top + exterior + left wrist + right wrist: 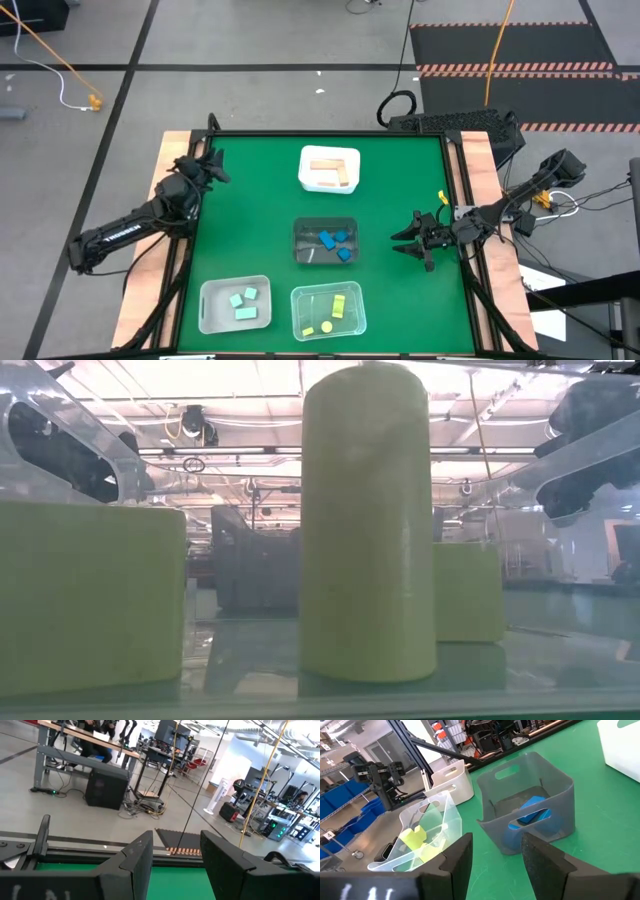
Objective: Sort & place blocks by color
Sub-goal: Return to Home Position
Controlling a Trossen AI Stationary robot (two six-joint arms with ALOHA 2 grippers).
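Green table (400,180), one colour per container.
At far middle, tan blocks (331,172) in white bin (303,168); at centre, blue blocks (334,241) in dark bin (298,240); along near edge, mint blocks (243,302) in frosted bin (205,305) and, just to its right, yellow blocks (337,306) in clear bin (296,312). Just right of dark bin, right gripper (398,243), fingers spread, empty. At far left edge of table, left gripper (216,166), fingers likewise parted, empty.
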